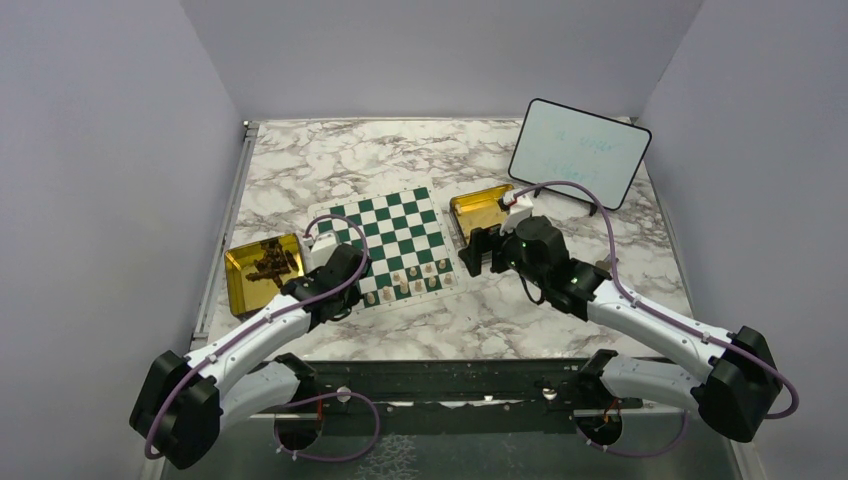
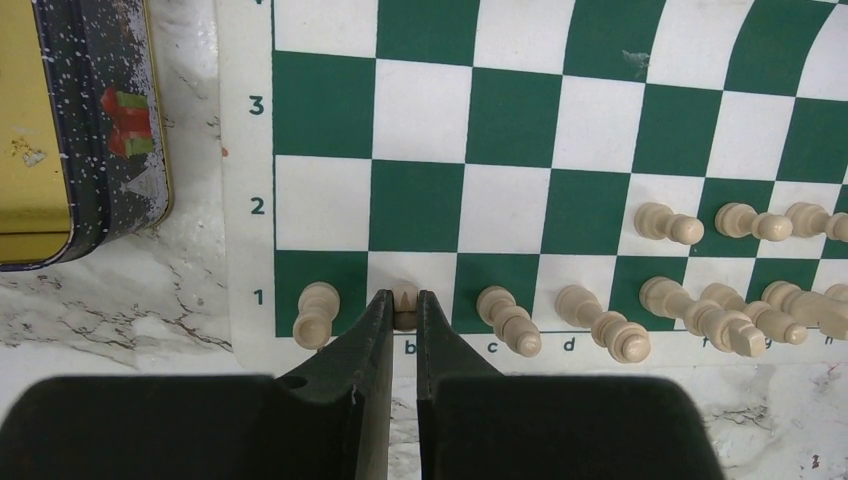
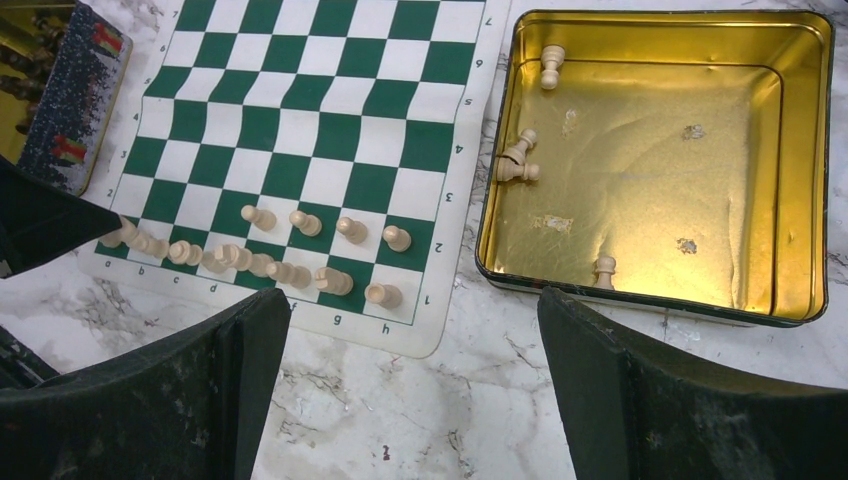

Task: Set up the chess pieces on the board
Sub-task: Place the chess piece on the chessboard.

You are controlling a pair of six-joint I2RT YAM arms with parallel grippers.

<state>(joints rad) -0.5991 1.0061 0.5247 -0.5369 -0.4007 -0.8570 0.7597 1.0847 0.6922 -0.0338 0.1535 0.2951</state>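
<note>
The green-and-white board (image 1: 390, 235) lies at the table's middle. Cream chess pieces (image 3: 300, 222) stand along its near two rows. In the left wrist view a piece stands on a1 (image 2: 317, 312), others on c1 (image 2: 508, 320) and d1 (image 2: 603, 325). My left gripper (image 2: 403, 308) is shut on a cream piece (image 2: 404, 293) at square b1, low at the board's near left corner (image 1: 360, 292). My right gripper (image 3: 412, 300) is open and empty, above the marble between the board's right corner and a gold tin (image 3: 800, 200). The tin holds several loose cream pieces (image 3: 515, 160).
A second gold tin (image 1: 240, 285) with dark pieces stands left of the board; its dark outer wall shows in the left wrist view (image 2: 125, 120). A framed whiteboard (image 1: 578, 152) leans at the back right. Grey walls enclose the marble table.
</note>
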